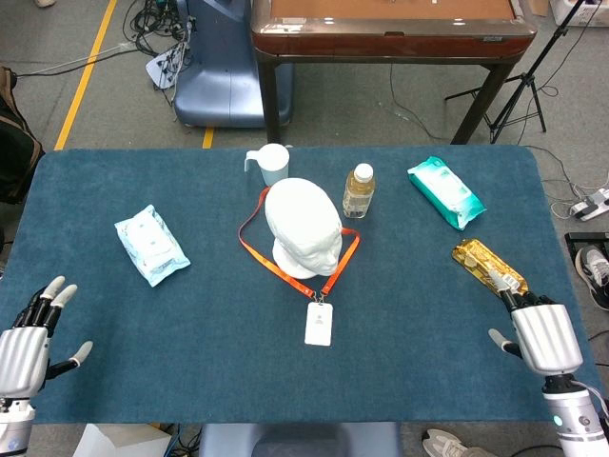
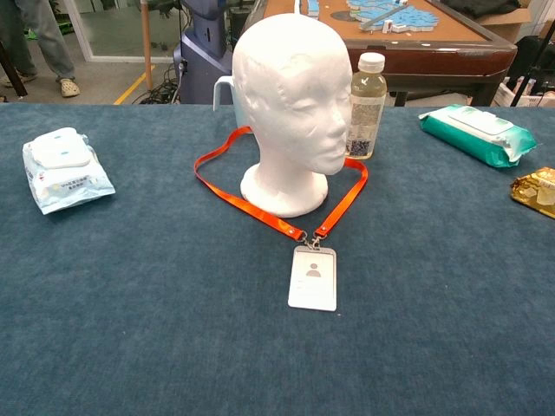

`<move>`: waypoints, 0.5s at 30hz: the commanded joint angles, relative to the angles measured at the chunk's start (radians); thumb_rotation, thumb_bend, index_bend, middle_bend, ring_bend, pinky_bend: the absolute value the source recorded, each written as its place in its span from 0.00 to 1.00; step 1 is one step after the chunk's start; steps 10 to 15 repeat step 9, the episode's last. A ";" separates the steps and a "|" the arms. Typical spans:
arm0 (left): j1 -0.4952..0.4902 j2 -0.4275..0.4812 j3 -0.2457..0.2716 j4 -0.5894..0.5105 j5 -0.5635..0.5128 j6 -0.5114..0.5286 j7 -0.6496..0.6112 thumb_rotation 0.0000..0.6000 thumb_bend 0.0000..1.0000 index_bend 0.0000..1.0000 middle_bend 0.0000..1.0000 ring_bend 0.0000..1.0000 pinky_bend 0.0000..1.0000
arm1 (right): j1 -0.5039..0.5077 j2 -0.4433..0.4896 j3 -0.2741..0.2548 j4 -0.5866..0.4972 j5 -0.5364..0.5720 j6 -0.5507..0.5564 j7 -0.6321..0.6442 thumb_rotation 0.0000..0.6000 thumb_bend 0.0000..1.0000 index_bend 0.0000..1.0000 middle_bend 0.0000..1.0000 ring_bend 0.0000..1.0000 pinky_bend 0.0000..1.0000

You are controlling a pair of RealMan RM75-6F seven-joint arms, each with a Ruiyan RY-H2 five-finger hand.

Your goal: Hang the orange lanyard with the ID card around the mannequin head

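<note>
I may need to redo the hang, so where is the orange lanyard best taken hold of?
Judging by its pose, grip the orange lanyard on a bare strap run beside the mannequin head, coming from above. The loop lies flat on the table, circling the base, with the ID card in front.

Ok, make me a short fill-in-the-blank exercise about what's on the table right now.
1. The orange lanyard lies looped around the base of the ____.
2. The ID card lies flat on the ____ in front of the head.
3. The bottle stands upright with a ____ cap.
4. Both the left hand and the right hand hold ____.

Missing words: mannequin head; table; white; nothing
</note>
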 commanded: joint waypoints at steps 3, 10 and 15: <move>-0.002 -0.005 -0.001 -0.003 0.004 -0.008 0.010 1.00 0.20 0.13 0.06 0.08 0.20 | -0.031 0.019 0.014 -0.020 -0.012 0.008 -0.001 1.00 0.11 0.15 0.51 0.51 0.64; -0.006 -0.010 -0.005 -0.001 0.000 -0.020 0.020 1.00 0.19 0.13 0.06 0.08 0.20 | -0.049 0.037 0.035 -0.037 -0.011 -0.016 0.005 1.00 0.11 0.15 0.51 0.51 0.64; -0.006 -0.010 -0.005 -0.001 0.000 -0.020 0.020 1.00 0.19 0.13 0.06 0.08 0.20 | -0.049 0.037 0.035 -0.037 -0.011 -0.016 0.005 1.00 0.11 0.15 0.51 0.51 0.64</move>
